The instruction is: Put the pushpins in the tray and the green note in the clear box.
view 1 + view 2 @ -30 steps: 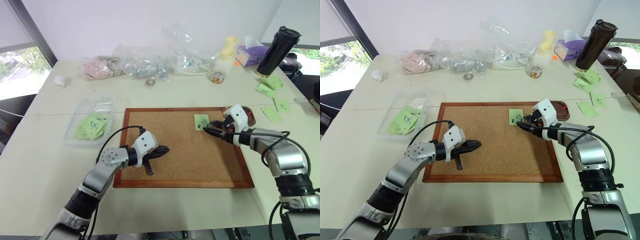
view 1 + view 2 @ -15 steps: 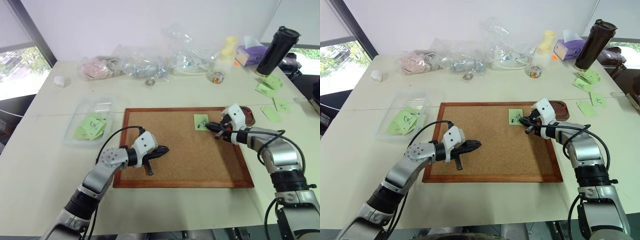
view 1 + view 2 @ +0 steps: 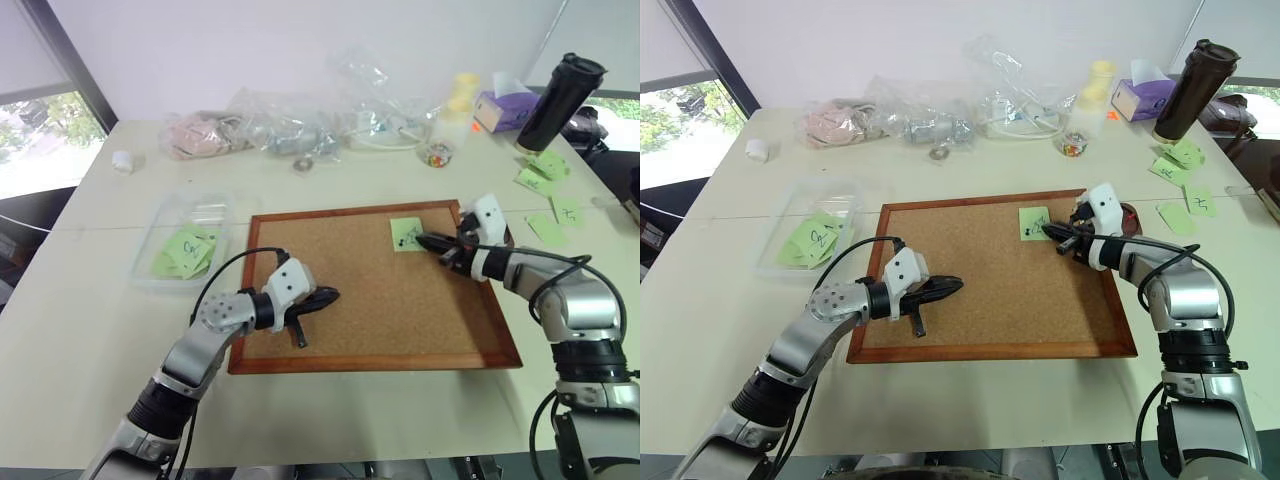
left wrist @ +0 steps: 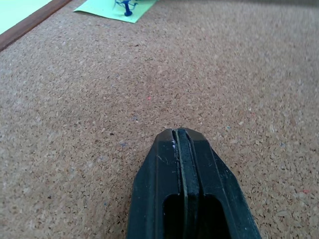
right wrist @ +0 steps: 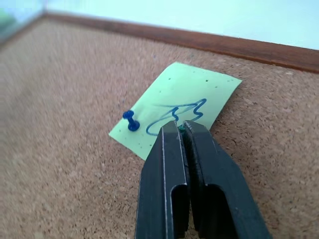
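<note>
The green note [image 3: 405, 234] lies on the cork board near its far right corner, held at one corner by a blue pushpin [image 5: 131, 121]. My right gripper [image 5: 180, 128] hovers just above the note's scribbles, shut on a tiny greenish pushpin pinched at its tips. The tray [image 3: 1129, 213], a dark brown dish, sits right behind that gripper, beside the board. The clear box [image 3: 205, 210] stands left of the board with several green notes inside. My left gripper [image 3: 330, 296] is shut and empty, low over the board's left half.
The wood-framed cork board [image 3: 380, 300] fills the table's middle. Clear bags [image 3: 300, 125], a small jar [image 3: 437, 153], a tissue box [image 3: 500, 105] and a black tumbler [image 3: 557, 100] line the back. Loose green notes [image 3: 540, 170] lie at the right; a white cap [image 3: 122, 160] sits far left.
My right gripper's fingers closed at the note, then the hand rose slightly and drew back to the right. The board's right end swung a little. The left arm stayed still.
</note>
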